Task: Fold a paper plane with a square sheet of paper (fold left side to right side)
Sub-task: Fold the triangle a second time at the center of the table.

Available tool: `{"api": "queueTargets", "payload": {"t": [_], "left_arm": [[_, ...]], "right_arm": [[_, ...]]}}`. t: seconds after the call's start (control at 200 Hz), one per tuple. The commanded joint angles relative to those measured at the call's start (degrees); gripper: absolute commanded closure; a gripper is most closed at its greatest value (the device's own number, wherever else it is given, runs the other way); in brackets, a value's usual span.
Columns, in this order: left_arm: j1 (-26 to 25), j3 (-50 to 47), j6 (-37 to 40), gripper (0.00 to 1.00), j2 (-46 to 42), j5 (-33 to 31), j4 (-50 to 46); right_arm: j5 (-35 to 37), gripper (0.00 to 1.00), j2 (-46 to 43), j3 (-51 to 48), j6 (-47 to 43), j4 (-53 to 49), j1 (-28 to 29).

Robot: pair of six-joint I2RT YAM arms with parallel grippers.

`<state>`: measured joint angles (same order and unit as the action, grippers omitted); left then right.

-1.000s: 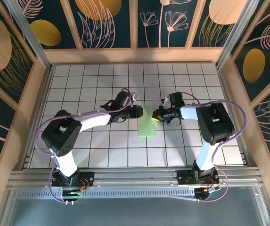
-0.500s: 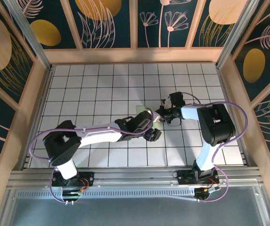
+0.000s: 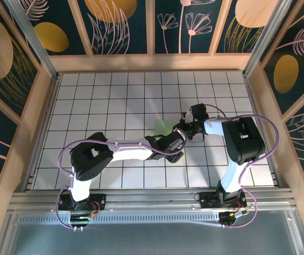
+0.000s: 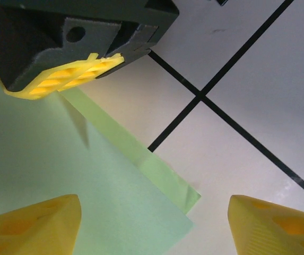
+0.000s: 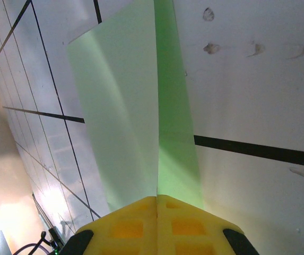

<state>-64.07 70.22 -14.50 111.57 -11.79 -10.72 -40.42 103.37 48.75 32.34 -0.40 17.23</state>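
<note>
The sheet of paper (image 3: 163,127), folded into a narrow double layer, lies flat near the middle of the tiled table (image 3: 104,95). In the top view the right gripper (image 5: 157,204) meets it from the 3 o'clock side, its yellow fingers pressed together on the sheet's edge. The left gripper (image 4: 152,234) hangs at about 5 o'clock of the paper with its jaws spread wide and holding nothing, one finger (image 4: 32,223) over the green surface and the other over bare tile.

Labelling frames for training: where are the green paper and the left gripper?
sheet of paper (image 5: 117,106): right wrist view, its pale upper layer.
left gripper (image 4: 154,210): left wrist view, midway between its yellow fingertips.
</note>
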Motion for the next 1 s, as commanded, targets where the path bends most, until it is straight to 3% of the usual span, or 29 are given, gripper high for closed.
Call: {"api": "queueTargets", "payload": {"t": [0.0, 0.24, 0.415, 0.616, 0.781, 0.996], "left_arm": [[-0.09, 2.18, 1.85, 0.31, 1.56, -1.83, -2.02], [-0.09, 2.03, 0.85, 0.71, 0.33, -1.04, -1.76], [-0.09, 1.96, 0.09, 1.0, -1.16, -1.45, -1.94], [1.75, 1.47, -1.69, 1.0, -3.58, 2.46, -1.4], [6.63, -0.69, -5.95, 1.0, -5.15, 15.33, 1.79], [12.63, -4.03, -12.09, 1.0, -4.32, 32.09, 8.0]], "right_arm": [[-0.23, 1.0, -1.03, 1.1, 0.51, -1.2, -0.36], [1.11, 1.0, -1.15, 2.2, -0.38, -2.88, -0.36], [1.75, 0.94, -1.5, 3.92, -1.53, -4.33, -0.69], [3.2, 0.8, -4.58, 5.65, -3.04, -4.46, -1.84], [6.58, 0.64, -10.95, 3.59, -5.52, -4.75, -4.58], [9.97, 0.61, -20.03, -2.88, -10.47, -8.88, -8.11]]}}
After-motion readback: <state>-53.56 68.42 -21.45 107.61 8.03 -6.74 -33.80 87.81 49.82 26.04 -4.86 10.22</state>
